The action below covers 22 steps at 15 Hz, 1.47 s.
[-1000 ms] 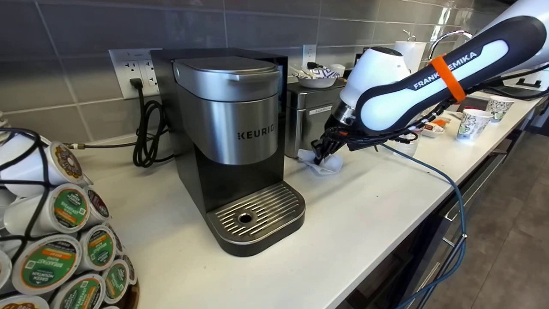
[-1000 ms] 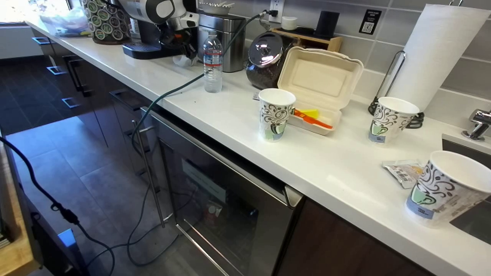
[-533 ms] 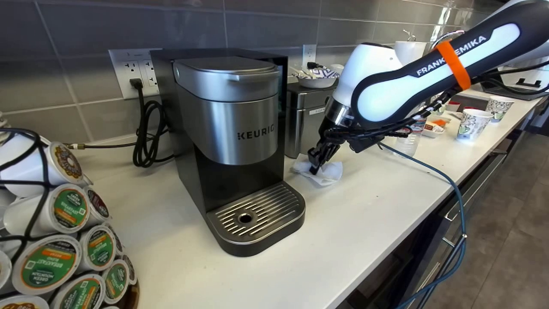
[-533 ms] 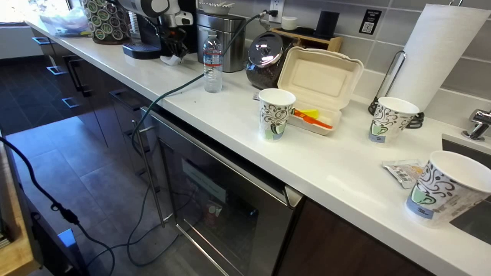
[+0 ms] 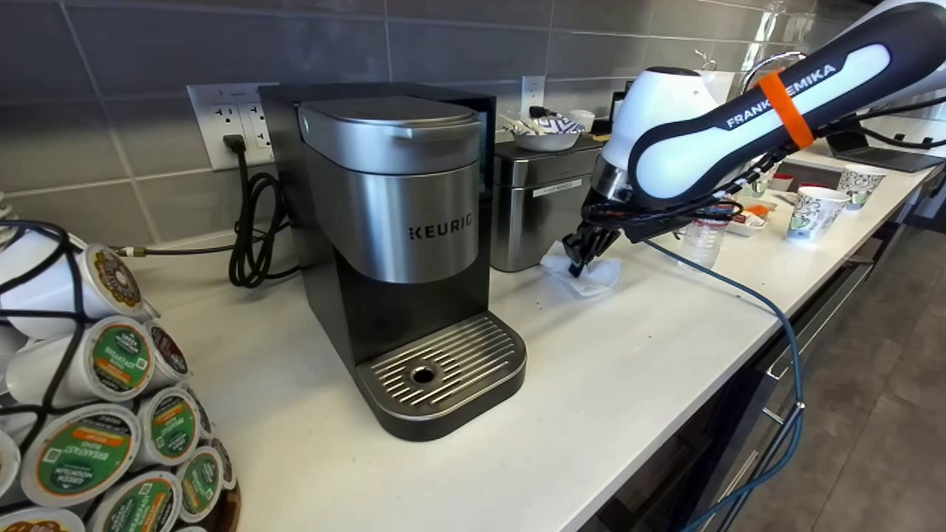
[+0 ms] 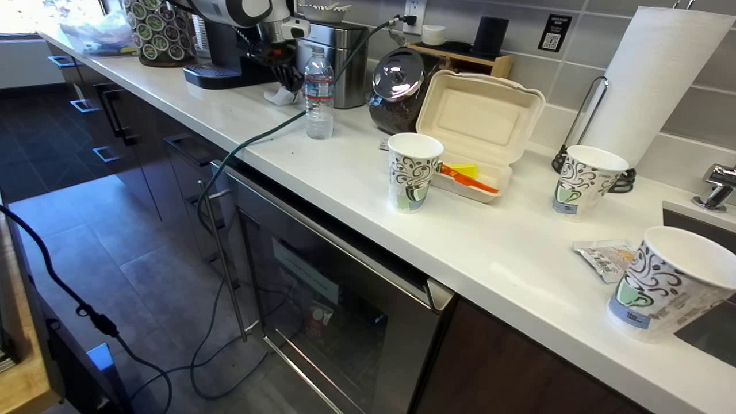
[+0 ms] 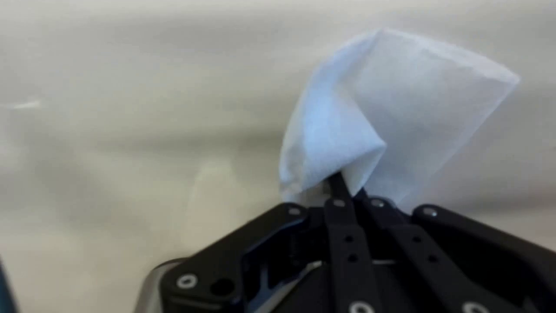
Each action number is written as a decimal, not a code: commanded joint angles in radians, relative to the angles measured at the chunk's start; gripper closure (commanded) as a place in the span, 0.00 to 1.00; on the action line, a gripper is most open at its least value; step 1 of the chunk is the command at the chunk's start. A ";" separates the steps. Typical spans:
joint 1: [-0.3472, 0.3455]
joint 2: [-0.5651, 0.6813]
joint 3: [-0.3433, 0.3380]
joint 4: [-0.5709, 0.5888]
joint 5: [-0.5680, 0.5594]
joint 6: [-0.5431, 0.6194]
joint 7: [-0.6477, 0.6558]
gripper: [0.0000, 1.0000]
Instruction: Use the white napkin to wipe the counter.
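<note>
The pick-up looks done, the claw (image 7: 349,187) closed tight on the white napkin (image 7: 421,95) that fans out beneath it on the counter (image 5: 584,391), while wiping seems only partway, a dark speck (image 5: 650,338) lying uncleaned near the claw.

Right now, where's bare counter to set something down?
Free: counter between coffee maker and pods, forward of cord; from drip tray to front edge. Crowded: by the metal bin, where the end effector holds the napkin; around takeout box, cup and jar.
</note>
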 commanded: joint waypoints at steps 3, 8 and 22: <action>0.075 -0.076 -0.220 -0.130 -0.118 0.085 0.260 1.00; 0.063 -0.185 -0.180 -0.258 -0.184 -0.192 0.205 1.00; -0.043 -0.139 0.194 -0.237 0.094 -0.318 -0.301 1.00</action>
